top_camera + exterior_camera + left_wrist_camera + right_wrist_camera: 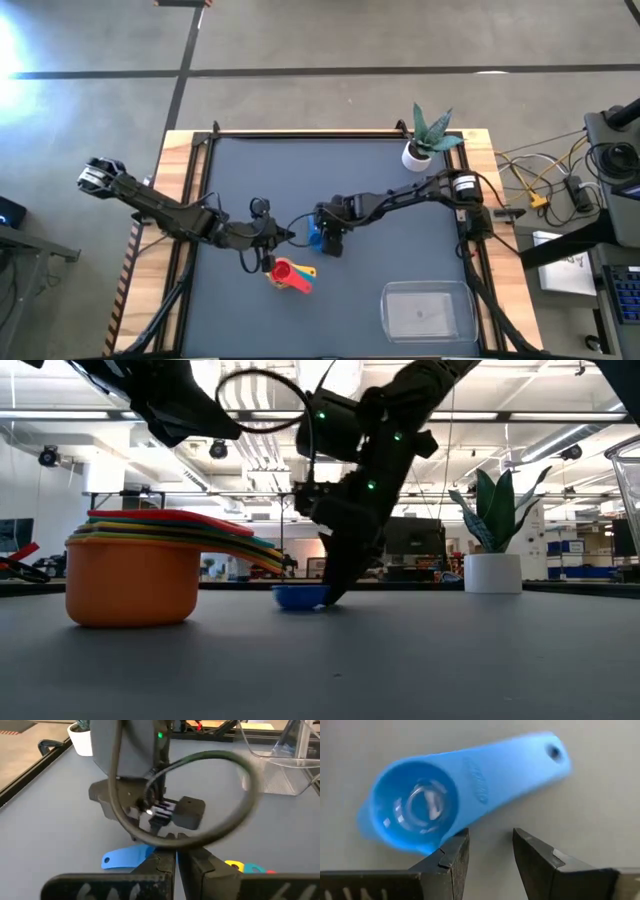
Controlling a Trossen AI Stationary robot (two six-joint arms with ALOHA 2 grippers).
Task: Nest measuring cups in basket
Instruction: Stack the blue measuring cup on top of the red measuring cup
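The small blue measuring cup (415, 805) lies on its base on the table's middle (313, 233), handle flat (520, 765). My right gripper (490, 845) hangs over it from above, open, pointing down beside the bowl (300, 596). My left gripper (176, 857) is shut and hovers high just left of the blue handle (125, 857). The other cups sit nested in a stack (290, 273), orange at the bottom (130, 585) and red on top. The clear basket (428, 310) stands at the near right. My right gripper comes down from above with one fingertip (452, 852) at the rim of the blue cup's bowl (427, 845), the other over bare table. I cannot tell whether that fingertip touches the rim. The cup rests on the table.
A white plant pot (417, 153) with a spiky plant stands at the far right corner. Black rails (300, 133) frame the table. A cable loop (190, 795) of the right arm hangs close before my left gripper. Bare mat lies between the stack and the basket.
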